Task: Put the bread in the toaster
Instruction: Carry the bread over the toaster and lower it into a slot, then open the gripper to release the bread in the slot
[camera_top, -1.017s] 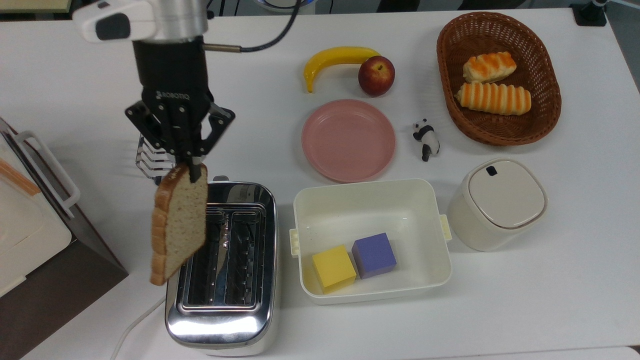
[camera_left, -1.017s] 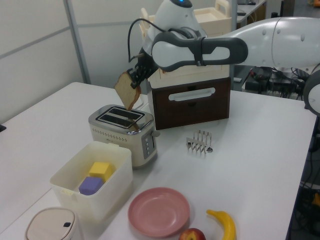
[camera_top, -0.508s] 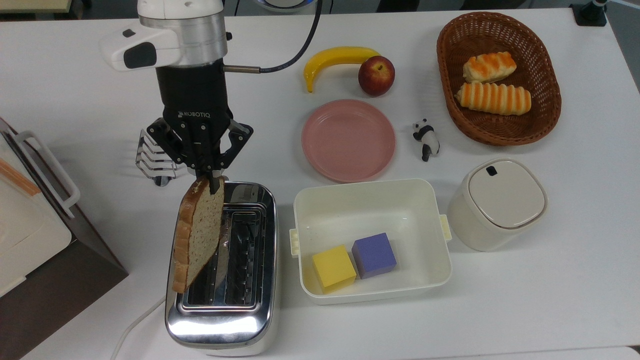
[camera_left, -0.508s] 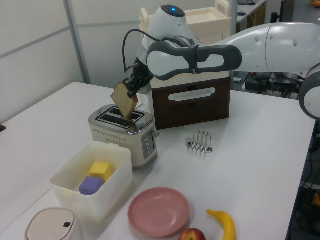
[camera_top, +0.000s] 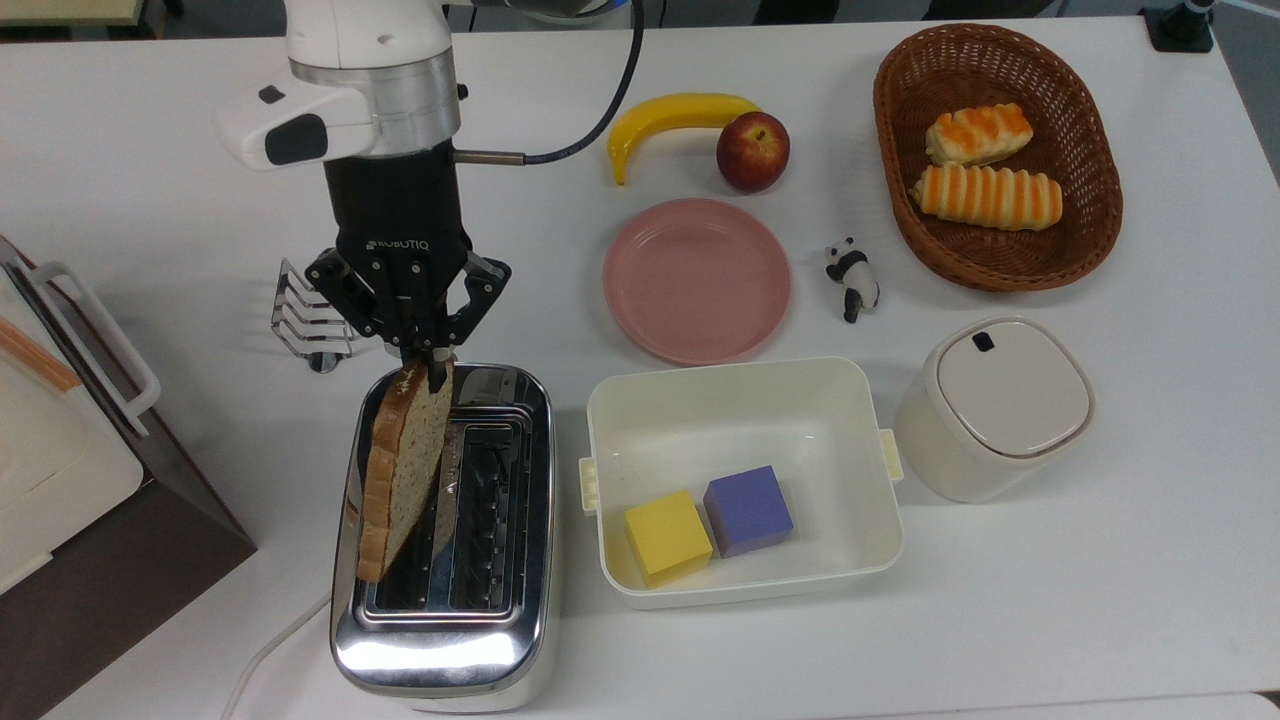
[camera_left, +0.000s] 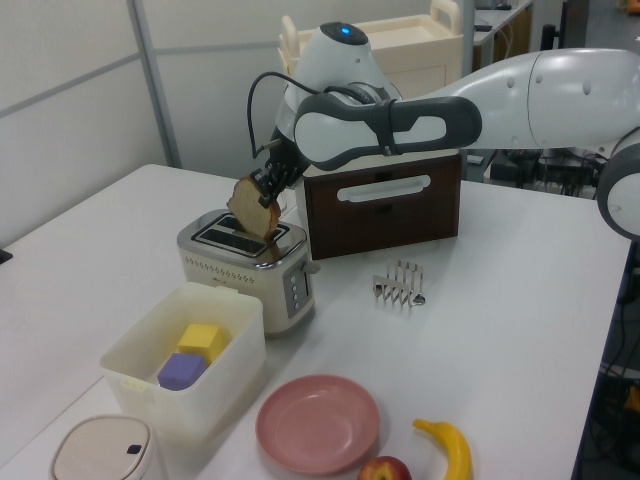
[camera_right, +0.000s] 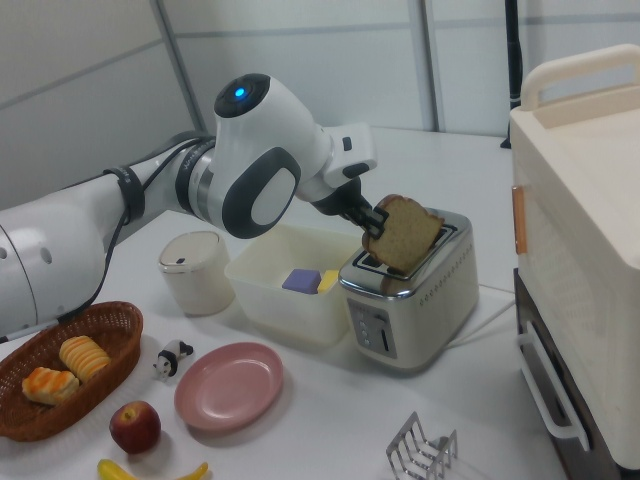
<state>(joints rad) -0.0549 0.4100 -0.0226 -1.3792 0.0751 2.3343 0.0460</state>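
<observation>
Top view, read from left to right. At the far left edge stands a brown cabinet (camera_top: 130, 560) with a cream box on top, cut off by the frame. Next, a small wire toast rack (camera_top: 305, 325) is partly covered by the arm. The gripper (camera_top: 432, 362), fingers closed on the top corner of the bread (camera_top: 402, 470), holds the slice edge-down and tilted over the left slot of the toaster (camera_top: 445, 540). In the left view the slice's lower edge appears at or just inside the slot mouth, though contact cannot be confirmed. The step in hand is judged to be insertion: the next move calls for squaring the slice with the slot, lowering, then releasing. To the right lie a white bin (camera_top: 745, 480) and a wicker basket (camera_top: 1000, 160). The slot beneath the slice is partly hidden.
</observation>
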